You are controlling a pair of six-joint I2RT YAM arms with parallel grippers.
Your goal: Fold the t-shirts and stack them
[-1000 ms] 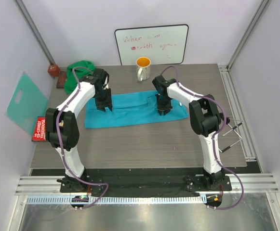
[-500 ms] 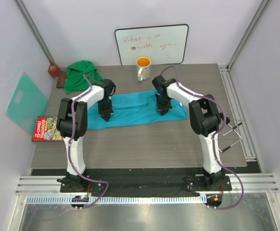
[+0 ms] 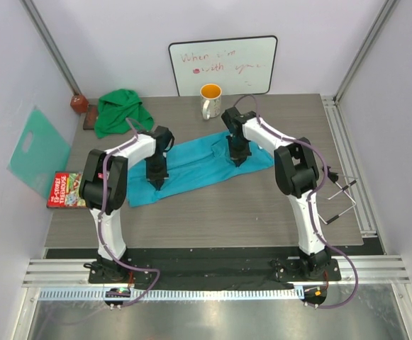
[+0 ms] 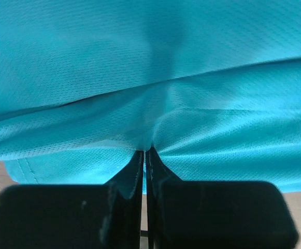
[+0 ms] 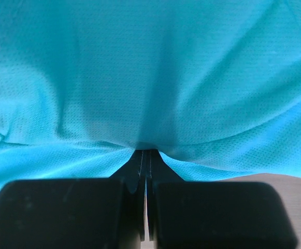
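Left pincer (image 3: 157,181) is pinched tight on a fold of the turquoise t-shirt (image 3: 195,164), and the right pincer (image 3: 235,159) is clamped on the same shirt further along. Both wrist views show cloth bunching right into the closed tips. They probably grab two spots so the fabric can be dragged and turned on the desk. That shirt lies spread across the middle of the desk (image 3: 213,212). The green t-shirt (image 3: 120,110) sits crumpled in the far left corner, not folded yet.
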